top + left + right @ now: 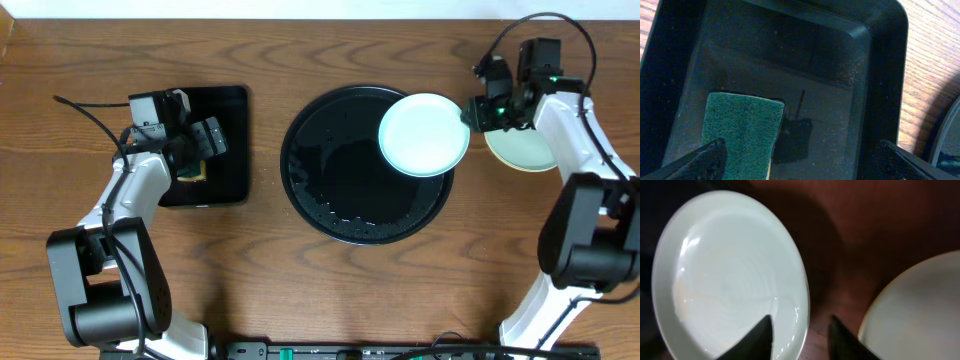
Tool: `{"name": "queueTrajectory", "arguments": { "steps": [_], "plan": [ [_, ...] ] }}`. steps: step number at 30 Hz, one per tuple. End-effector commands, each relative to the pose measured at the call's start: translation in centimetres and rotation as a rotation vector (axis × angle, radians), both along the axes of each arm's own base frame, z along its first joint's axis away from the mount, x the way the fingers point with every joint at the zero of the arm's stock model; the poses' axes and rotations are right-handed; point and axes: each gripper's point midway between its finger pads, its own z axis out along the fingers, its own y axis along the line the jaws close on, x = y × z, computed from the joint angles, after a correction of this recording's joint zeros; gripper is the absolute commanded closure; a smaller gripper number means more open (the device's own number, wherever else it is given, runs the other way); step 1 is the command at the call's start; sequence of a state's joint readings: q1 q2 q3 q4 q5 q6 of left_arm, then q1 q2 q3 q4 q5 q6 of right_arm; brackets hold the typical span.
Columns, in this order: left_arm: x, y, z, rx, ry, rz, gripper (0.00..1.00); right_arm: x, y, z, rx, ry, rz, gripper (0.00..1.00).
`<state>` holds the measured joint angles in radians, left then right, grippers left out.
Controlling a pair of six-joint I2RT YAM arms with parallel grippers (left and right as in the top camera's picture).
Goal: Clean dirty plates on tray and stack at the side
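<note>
1. While the mint plate (420,138) sits at the upper right of the round tray (320,190), overhanging its raised rim towards the right, treat the step in hand as carrying it off to the side. That is my judgement from how things lie.
2. The fingers of the right end effector (800,320) stand either side of the plate's right-hand rim, one over the inside and one outside. The wrist view shows a gap on both sides, so I cannot tell whether it is clenched. Confirm a firm bite before you lift.
3. The pale plate (515,152) lies on the desk (300,290) just right of the tray, near the mint one and partly under the right arm. Raise the mint plate clear of the tray's rim, hold it level, centre it over the pale plate and lower it until it nests. Let go only then.
4. A rim pinch on smooth plastic will likely pivot, so move slowly.
5. The left end effector (802,145) is spread wide and grasps nothing. It hangs over the rectangular tray (880,65), with the green sponge (742,125) at its left finger. It is well apart from your path.
6. The desk is brown wood grain. Only a narrow strip of it shows between the tray and the pale plate, and little of the room appears beyond.
</note>
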<state>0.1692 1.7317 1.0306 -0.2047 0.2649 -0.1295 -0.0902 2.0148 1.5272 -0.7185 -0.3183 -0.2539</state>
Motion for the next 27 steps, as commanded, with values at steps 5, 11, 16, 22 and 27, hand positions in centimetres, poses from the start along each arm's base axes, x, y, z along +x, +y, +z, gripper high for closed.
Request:
{"name": "queueTrajectory", "arguments": {
  "steps": [5, 11, 16, 22, 27],
  "plan": [
    [0.2, 0.0, 0.5, -0.002, -0.016, -0.010, 0.06, -0.4, 0.4, -2.3, 0.025, 0.049, 0.018, 0.69],
    [0.2, 0.0, 0.5, -0.002, -0.016, -0.010, 0.06, -0.3, 0.7, -2.3, 0.026, 0.046, 0.025, 0.70],
    [0.2, 0.0, 0.5, -0.002, -0.016, -0.010, 0.06, -0.5, 1.2, -2.4, 0.025, 0.048, 0.036, 0.74],
    [0.2, 0.0, 0.5, -0.002, -0.016, -0.010, 0.06, -0.6, 1.4, -3.3, 0.025, 0.039, 0.039, 0.75],
    [0.2, 0.0, 0.5, -0.002, -0.016, -0.010, 0.06, -0.3, 1.4, -3.4, 0.025, 0.025, 0.038, 0.90]
  ]
}}
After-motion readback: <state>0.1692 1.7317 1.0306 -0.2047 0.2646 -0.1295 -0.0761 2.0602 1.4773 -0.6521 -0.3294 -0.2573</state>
